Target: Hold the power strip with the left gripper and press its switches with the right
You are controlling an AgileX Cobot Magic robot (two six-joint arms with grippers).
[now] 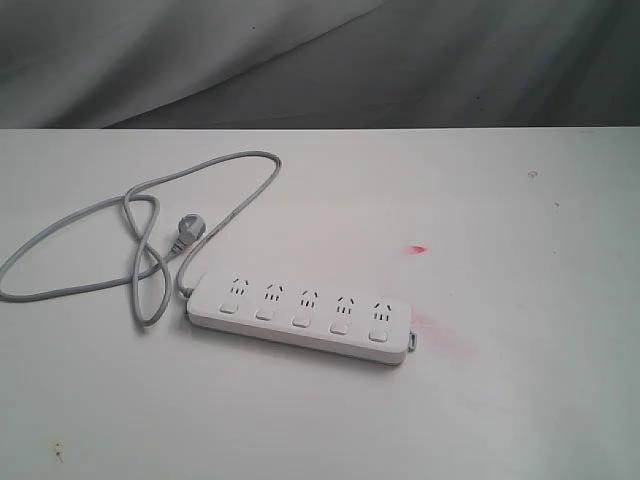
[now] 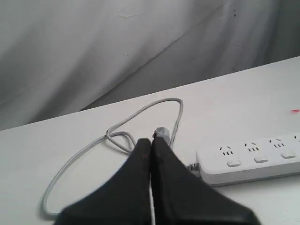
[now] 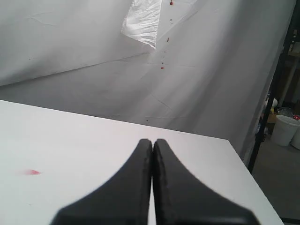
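Observation:
The white power strip (image 1: 300, 318) lies flat near the middle of the table, its five switches (image 1: 303, 321) in a row below the sockets. Its grey cord (image 1: 140, 215) loops to the left and ends in a plug (image 1: 183, 237). Neither arm shows in the exterior view. In the left wrist view my left gripper (image 2: 151, 140) is shut and empty, above the table beside the strip's cord end (image 2: 248, 161); the plug (image 2: 161, 132) shows just past the tips. My right gripper (image 3: 153, 141) is shut and empty over bare table, with no strip in its view.
Red marks stain the white table (image 1: 420, 249) right of the strip, with a pink smear (image 1: 440, 335) by its right end. A grey cloth backdrop (image 1: 320, 60) hangs behind. Beyond the table's edge stands a white bucket (image 3: 284, 129).

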